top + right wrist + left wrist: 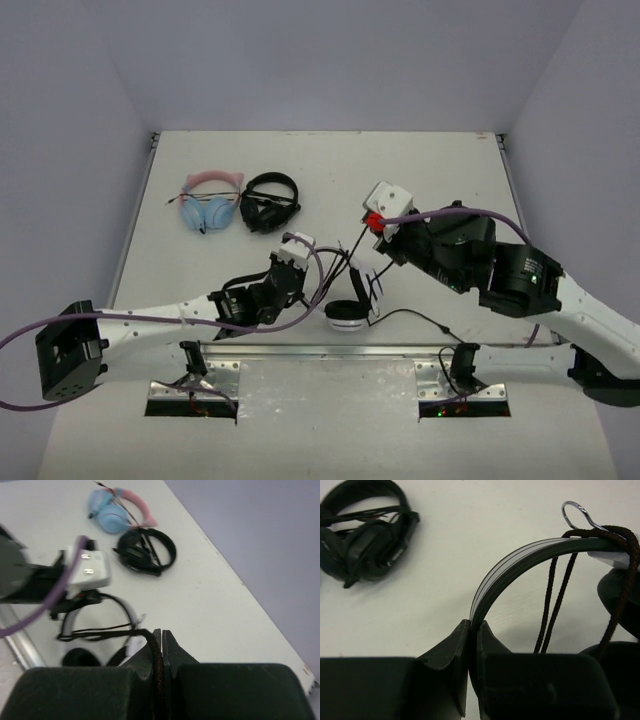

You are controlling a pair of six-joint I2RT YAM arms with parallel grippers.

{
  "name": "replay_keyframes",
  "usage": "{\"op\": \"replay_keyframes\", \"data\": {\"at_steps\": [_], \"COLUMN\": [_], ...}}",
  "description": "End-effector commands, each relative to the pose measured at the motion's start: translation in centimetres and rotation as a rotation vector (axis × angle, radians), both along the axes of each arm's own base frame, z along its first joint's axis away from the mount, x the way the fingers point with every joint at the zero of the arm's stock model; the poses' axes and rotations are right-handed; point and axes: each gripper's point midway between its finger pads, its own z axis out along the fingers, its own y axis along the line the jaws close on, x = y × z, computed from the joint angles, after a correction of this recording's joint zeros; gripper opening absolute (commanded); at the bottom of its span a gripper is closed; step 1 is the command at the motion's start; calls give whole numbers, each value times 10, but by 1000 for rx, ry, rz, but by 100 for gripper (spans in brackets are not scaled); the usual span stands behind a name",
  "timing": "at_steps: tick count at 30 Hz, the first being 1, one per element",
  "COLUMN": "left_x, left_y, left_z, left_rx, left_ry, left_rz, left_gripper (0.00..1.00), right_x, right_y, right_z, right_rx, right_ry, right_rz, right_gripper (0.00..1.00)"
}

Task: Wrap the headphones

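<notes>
The left end effector (472, 626) is clamping shut on the band (520, 555) of the headphones (350, 298), holding them upright near the table's (420, 170) front edge, between the arms. The right end effector (161, 636), just beyond and to the right, is pinching the cable (97, 631), which is stretching back towards the band and looping over it.

Overall light: you get bright, even, soft light from above; the surface (420, 180) reads pale and flat.
Shadows: you see only faint, short shadows beneath the arms and the headphones (347, 312).
Left wrist view: your left claw (474, 625) is a dark, soft-edged mass; the headphones look crisp, the all-black pair (365, 535) slightly soft.
Right wrist view: your left arm and the held headphones are blurred; your right claw (161, 632) is near-black and out of focus.
Glare: a small highlight on the metal ring (575, 512).
</notes>
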Motion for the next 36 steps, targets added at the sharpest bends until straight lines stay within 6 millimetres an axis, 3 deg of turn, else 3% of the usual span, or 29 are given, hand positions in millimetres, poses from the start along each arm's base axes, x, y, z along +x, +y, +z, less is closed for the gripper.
{"op": "replay_keyframes", "data": {"at_steps": [1, 2, 3, 4, 5, 7, 8, 9, 12, 13, 14, 15, 19, 20, 21, 24, 25, 27, 31, 34, 36], "left_x": [-19, -27, -33, -37, -42, -48, -50, -54, -58, -60, -65, -68, -67, -67, -65, -66, -64, -52, -21, -7, -3], "left_y": [-36, -38, -33, -28, -25, -19, -17, -18, -16, -18, -24, -24, -13, -8, -8, -12, -14, -3, 32, 41, 27], "left_z": [40, 38, 38, 34, 40, 37, 43, 42, 54, 59, 77, 81, 117, 114, 130, 120, 129, 120, 147, 178, 192], "left_rx": [-314, -327, -330, -327, -365, -360, -375, -358, -319, -309, -335, -316, -283, -236, -237, -112, -91, 29, 172, 230, 232], "left_ry": [-59, -43, -35, -23, -22, 5, 0, 17, 26, 26, 24, 29, 7, 27, 14, 62, 56, 67, -68, -194, -253], "left_rz": [-140, -156, -161, -153, -145, -152, -160, -186, -207, -234, -285, -305, -286, -272, -271, -310, -316, -236, 3, 77, 1], "left_gripper": [0, 0, 0, 0, 0, 0, 0, 0, 0, 0, 0, 0, 0, 0, 0, 0, 0, 0, 0, 0, 0], "right_x": [42, 53, 77, 84, 107, 131, 147, 159, 185, 199, 204, 212, 218, 219, 220, 220, 221, 223, 214, 212, 215], "right_y": [-33, -39, -57, -57, -82, -90, -110, -111, -119, -122, -118, -112, -92, -89, -88, -88, -91, -95, -91, -86, -88], "right_z": [20, 16, 6, 0, -7, -24, -27, -38, -43, -49, -53, -67, -69, -69, -67, -57, -52, -50, -55, -51, -53], "right_rx": [-67, -81, -110, -102, -99, -87, -80, -90, -105, -107, -100, -118, -78, -71, -67, -84, -100, -131, -116, -82, -79], "right_ry": [-114, -109, -86, -64, -32, 33, 56, 79, 62, 77, 94, 132, 187, 194, 191, 157, 146, 130, 218, 282, 297], "right_rz": [-130, -158, -238, -222, -316, -332, -400, -417, -478, -503, -494, -483, -414, -406, -405, -387, -388, -398, -352, -355, -375], "right_gripper": [1, 1, 1, 1, 1, 1, 1, 1, 1, 1, 1, 1, 1, 1, 1, 1, 1, 1, 1, 1, 1]}}
